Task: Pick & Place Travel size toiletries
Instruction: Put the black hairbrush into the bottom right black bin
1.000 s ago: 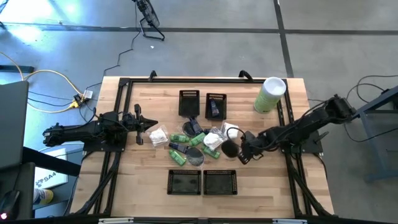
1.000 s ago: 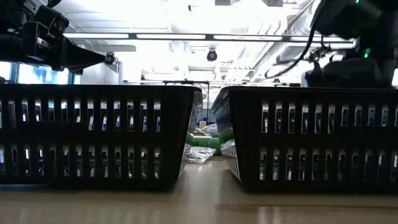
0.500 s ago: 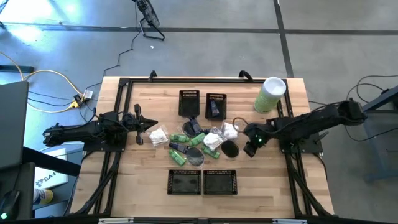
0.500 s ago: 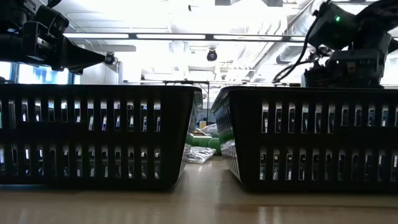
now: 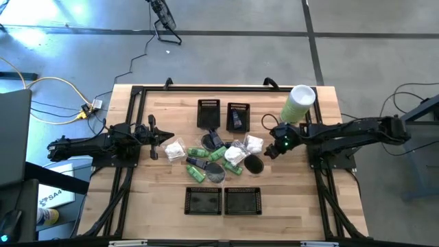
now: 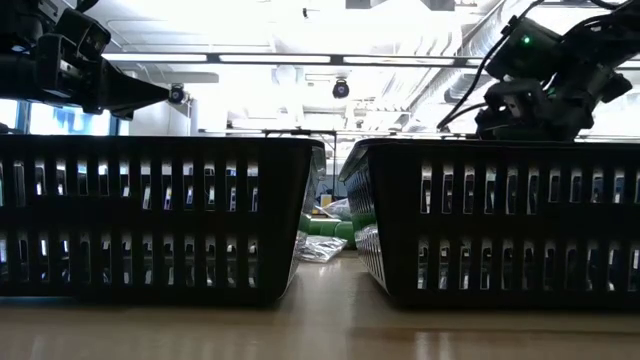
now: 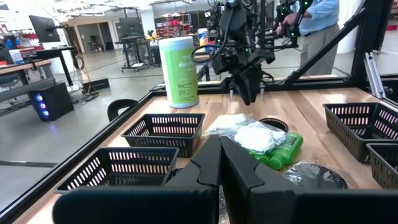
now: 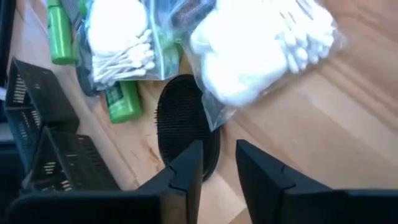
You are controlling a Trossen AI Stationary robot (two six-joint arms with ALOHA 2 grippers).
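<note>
Your left gripper (image 5: 167, 136) waits at the left side of the table, its fingers pressed together, with a white crinkly packet (image 5: 175, 149) just beyond its tips and the rest of the travel size toiletries (image 5: 218, 156) spread farther out toward the table's middle

Past that pile, on the side away from you, two black mesh baskets (image 5: 223, 115) stand side by side, the right one with a dark piece in it; two more mesh baskets (image 5: 223, 200) stand on the near side, and nothing shows in them from above

Your right gripper (image 5: 271, 151) has pulled back over the last second from low beside the dark oval brush (image 5: 254, 164) to a spot higher and nearer the tall pale-green cylinder (image 5: 297, 104). Its fingers (image 8: 186, 165) stand slightly apart and nothing shows between them. In its own wrist view the brush (image 8: 186, 126) lies just ahead of the fingertips on bare wood, with the bag of cotton swabs (image 8: 121, 43) and the bag of cotton pads (image 8: 264, 43) just beyond

You can judge that this pass took nothing: the brush lies free on the table, so the pick has yet to be made
</note>
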